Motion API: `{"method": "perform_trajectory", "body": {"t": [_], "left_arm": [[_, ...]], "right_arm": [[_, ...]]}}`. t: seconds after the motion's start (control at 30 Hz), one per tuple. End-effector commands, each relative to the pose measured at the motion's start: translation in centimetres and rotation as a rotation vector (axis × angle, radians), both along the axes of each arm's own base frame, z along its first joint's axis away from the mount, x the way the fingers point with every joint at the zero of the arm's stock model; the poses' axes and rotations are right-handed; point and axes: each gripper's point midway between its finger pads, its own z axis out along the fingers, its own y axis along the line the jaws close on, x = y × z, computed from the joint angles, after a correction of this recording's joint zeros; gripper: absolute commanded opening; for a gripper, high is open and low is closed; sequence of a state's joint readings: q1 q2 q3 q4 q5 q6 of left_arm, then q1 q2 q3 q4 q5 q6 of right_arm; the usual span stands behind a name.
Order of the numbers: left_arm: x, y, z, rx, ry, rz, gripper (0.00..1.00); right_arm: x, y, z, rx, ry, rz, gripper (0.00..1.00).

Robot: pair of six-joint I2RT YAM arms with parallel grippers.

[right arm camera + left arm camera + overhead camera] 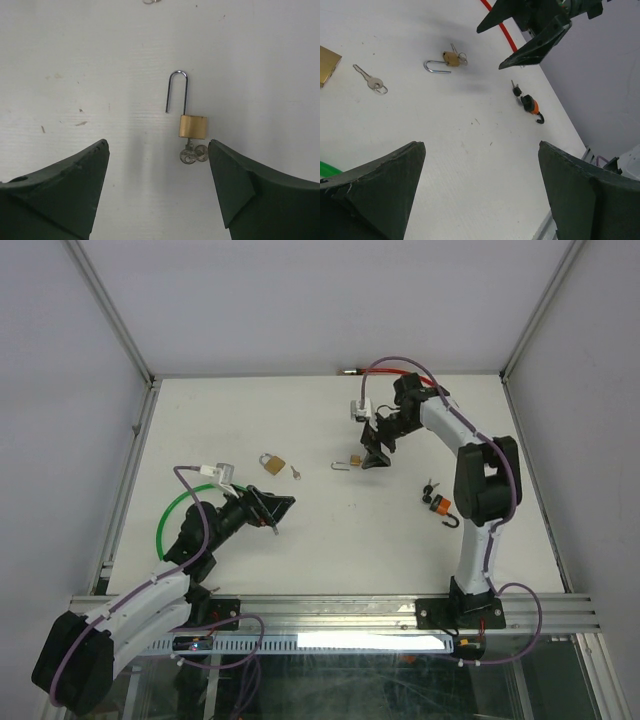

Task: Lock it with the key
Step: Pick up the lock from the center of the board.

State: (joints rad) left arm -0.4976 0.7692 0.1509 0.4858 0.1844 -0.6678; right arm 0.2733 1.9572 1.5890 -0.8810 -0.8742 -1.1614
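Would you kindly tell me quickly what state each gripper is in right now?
Left gripper: open, holding nothing.
Right gripper: open, with the small padlock lying free in front of it, not held.

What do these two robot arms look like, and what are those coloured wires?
The left arm and right arm are white tube segments with chunky black joints. A purple cable runs along each; a green cable loops by the left, a red cable by the right. The fingers are dark, pointed wedges.
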Motion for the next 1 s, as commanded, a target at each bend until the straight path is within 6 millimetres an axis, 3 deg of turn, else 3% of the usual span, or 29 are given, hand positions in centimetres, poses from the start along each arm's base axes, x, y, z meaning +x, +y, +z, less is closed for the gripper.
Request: {"method": "perform_trajectory", "body": {"t": [0.0, 0.13, 0.33, 0.97], "left_arm": [[0.7, 0.2, 1.9, -0.009, -0.060, 0.028, 0.99], [0.7, 0.2, 1.7, -0.003, -0.055, 0.029, 0.99], [0.9, 0.3, 1.4, 0.007, -0.053, 0.039, 0.99], [1.0, 0.2, 0.9, 0.014, -0.051, 0.037, 0.99]], "right_arm": [[1.2, -0.4, -1.2, -0.105, -0.140, 0.200, 0.84], [3.8, -0.3, -3.6, -0.196, -0.172, 0.173, 0.84], [5.9, 0.4, -5.3, -0.204, -0.125, 0.112, 0.82], [4.9, 1.5, -8.3, -0.246, -0.005, 0.054, 0.70]]}}
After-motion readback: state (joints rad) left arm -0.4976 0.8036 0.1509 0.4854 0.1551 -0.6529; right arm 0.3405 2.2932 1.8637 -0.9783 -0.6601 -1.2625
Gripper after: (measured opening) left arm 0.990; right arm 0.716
